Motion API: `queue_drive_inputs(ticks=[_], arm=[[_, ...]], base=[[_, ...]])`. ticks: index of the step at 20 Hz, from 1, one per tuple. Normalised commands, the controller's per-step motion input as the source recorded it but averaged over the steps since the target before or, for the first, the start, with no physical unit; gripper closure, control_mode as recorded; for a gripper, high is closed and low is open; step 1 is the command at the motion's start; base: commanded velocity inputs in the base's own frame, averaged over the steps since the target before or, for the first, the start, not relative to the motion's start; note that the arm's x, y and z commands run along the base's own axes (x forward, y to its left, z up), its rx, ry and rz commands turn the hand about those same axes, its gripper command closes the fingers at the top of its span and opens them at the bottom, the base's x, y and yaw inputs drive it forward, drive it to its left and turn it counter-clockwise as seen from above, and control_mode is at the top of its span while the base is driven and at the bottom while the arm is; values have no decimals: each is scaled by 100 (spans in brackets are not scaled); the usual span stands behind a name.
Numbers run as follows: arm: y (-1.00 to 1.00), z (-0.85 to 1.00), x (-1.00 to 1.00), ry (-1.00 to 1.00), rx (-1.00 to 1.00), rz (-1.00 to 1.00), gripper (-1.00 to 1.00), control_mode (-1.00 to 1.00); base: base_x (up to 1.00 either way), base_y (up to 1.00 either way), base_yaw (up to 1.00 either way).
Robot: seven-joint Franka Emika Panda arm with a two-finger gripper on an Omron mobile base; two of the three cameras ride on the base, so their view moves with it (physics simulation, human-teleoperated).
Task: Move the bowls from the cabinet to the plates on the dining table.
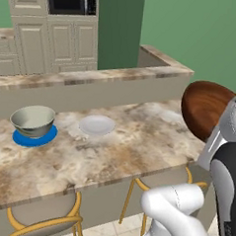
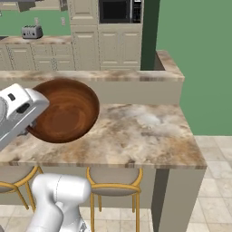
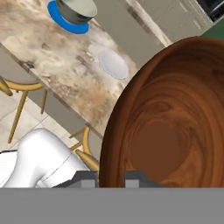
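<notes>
One brown bowl (image 3: pixel 175 118), rim clamped in gripper (image 3: pixel 110 178), held tilted above the table (image 1: pixel 138 141) edge. Grey bowl (image 1: pixel 33 119) sits on blue plate (image 1: pixel 34 138); white plate (image 1: pixel 97 124) just beside it.

reddish-brown bowl (image 2: pixel 65 111), blue plate (image 1: pixel 34 137), whitish plate (image 1: pixel 97 124)
</notes>
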Motion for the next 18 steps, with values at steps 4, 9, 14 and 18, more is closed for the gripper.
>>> queue_drive_inputs(ticks=[4,9,14,18], arm=[[-31,-9,45,4,0,24,100,-100],[-35,-13,55,1,0,32,100,-100],[-11,-16,47,2,0,37,100,-100],[0,-3,41,4,-1,36,100,-100]], base=[[0,0,0],[0,0,0],[0,0,0],[0,0,0]])
